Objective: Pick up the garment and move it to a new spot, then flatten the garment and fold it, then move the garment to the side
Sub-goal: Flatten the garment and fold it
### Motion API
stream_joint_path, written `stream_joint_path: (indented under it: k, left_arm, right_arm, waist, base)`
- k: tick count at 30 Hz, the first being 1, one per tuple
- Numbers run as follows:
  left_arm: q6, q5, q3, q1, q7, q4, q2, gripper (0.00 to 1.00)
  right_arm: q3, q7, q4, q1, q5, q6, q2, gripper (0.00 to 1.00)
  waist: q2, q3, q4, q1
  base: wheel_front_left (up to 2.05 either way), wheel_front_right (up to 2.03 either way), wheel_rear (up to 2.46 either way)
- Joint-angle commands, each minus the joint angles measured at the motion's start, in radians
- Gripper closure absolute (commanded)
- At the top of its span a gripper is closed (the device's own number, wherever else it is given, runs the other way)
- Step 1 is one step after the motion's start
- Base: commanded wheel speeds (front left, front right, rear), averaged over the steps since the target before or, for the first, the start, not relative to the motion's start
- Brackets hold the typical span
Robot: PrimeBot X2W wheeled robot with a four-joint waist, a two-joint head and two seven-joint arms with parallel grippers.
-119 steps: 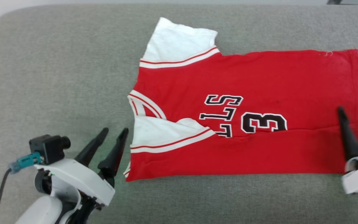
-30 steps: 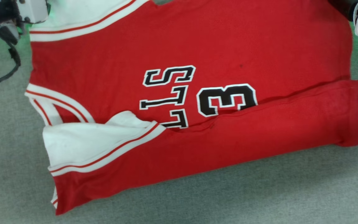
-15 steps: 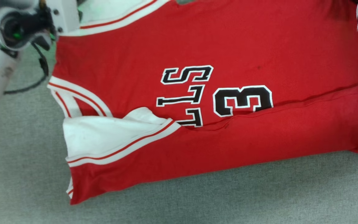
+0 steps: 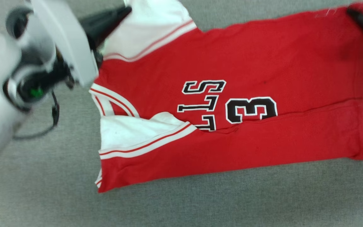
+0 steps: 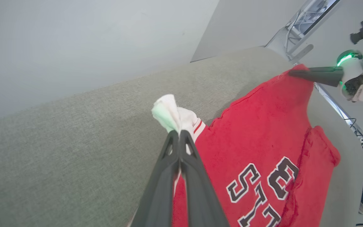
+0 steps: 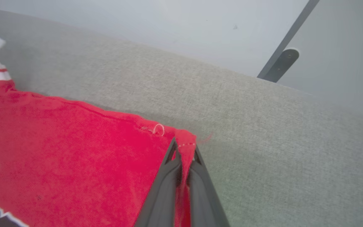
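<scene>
We start close to us. The near long side of the garment (image 4: 295,72) is already folded over. This red flap (image 4: 263,142) hides the bottom of the black letters (image 4: 203,105) and of the big 3 (image 4: 250,110). A white sleeve (image 4: 131,135) lies at the flap's end on our left hand's side. The garment rests on the grey padded surface (image 4: 200,201). It is stretched between our two hands, and most of it lies nearer to us than they are.

Farther away are the hands. Our left hand (image 5: 179,132) is pinched tight on the far white sleeve (image 5: 169,110), and the cloth bunches up past its tips. Our right hand (image 6: 184,146) is pinched tight on the far red corner (image 6: 186,138), next to a little loose thread (image 6: 158,129).

We think this is the folding step, and the far side comes next. Both hands should lift a little, then bring that edge toward us over the letters. They should move together so the cloth stays straight, and let go only when it lies flat.
</scene>
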Motion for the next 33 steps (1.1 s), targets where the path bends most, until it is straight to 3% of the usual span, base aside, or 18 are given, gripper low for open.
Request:
stream_joint_path:
  k: [1,12,18,24,33]
  left_arm:
    - [-0.002,-0.014,-0.013,0.049,-0.031,-0.049,0.024,1.00]
    - [-0.002,0.001,-0.086,0.346,-0.284,-0.364,0.257,1.00]
    - [0.038,0.010,-0.108,0.496,-0.427,-0.457,0.315,1.00]
    - [0.061,0.017,-0.130,0.597,-0.489,-0.477,0.298,1.00]
    - [0.031,0.039,-0.117,0.632,-0.511,-0.308,0.147,1.00]
  right_arm:
    - [0.005,-0.011,-0.030,0.053,0.026,-0.002,-0.019,1.00]
    - [-0.098,-0.032,-0.269,0.404,0.103,-0.002,-0.171,1.00]
    - [-0.234,-0.028,-0.371,0.606,0.093,-0.002,-0.201,1.00]
    - [-0.369,0.009,-0.446,0.769,0.066,-0.002,-0.153,1.00]
    - [-0.459,0.031,-0.435,0.836,-0.015,-0.002,-0.030,1.00]
  waist:
    - [0.0000,-0.071,0.030,0.0000]
    - [0.0000,-0.142,0.039,0.0000]
    - [0.0000,-0.133,0.046,0.0000]
    - [0.0000,-0.117,0.061,0.0000]
    - [0.0000,-0.082,0.079,0.0000]
  base:
    - [0.00,0.00,0.00]
    - [0.00,0.00,0.00]
    - [0.00,0.00,0.00]
    - [0.00,0.00,0.00]
    - [0.00,0.00,0.00]
